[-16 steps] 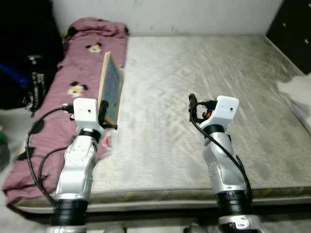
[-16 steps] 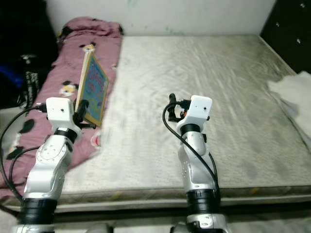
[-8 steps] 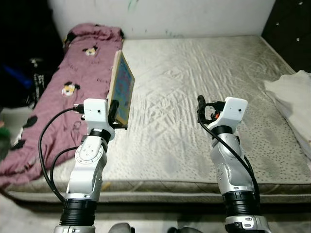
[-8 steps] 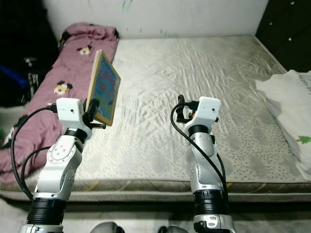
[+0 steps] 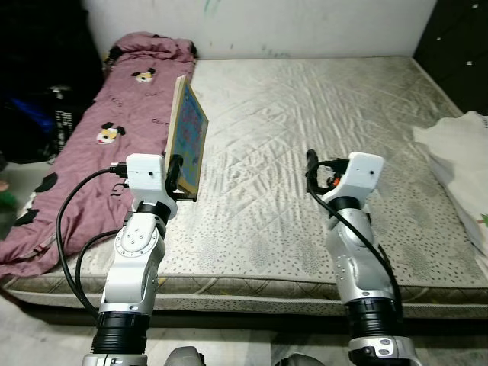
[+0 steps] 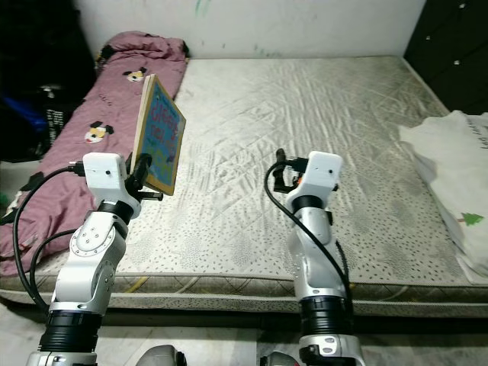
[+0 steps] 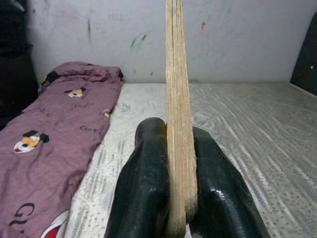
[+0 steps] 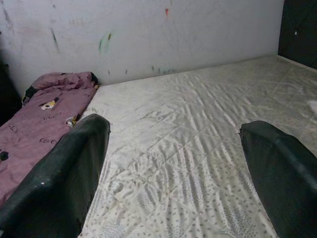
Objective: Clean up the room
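My left gripper (image 7: 176,198) is clamped on the lower edge of a thin picture book (image 5: 187,137), so the book stands on its edge straight up from my fingertips toward twelve o'clock, its long axis running up and away from me and tilted a little toward the wall. In the left wrist view I see it edge-on: a pale, layered wooden-looking edge squeezed flat between my two black fingers (image 7: 143,188), with no gap on either side. From my head the cover faces my right, toward three o'clock, and it is bright blue with coloured shapes and a tan border. The book hangs in the air above the near left part of the bare grey mattress (image 5: 320,114), just at the edge of the purple cartoon blanket (image 5: 99,145) that lies along the bed at my ten o'clock. My right gripper (image 8: 173,163) holds nothing; its fingers are spread wide, aimed at twelve o'clock over the middle of the mattress. The left arm already has the book, so I judge the next move is its job: carrying or setting the book down, and any lowering has to keep that tall, thin board from tipping over sideways. A white cloth (image 5: 461,152) lies at the bed's right edge, at two o'clock, well apart from both grippers.
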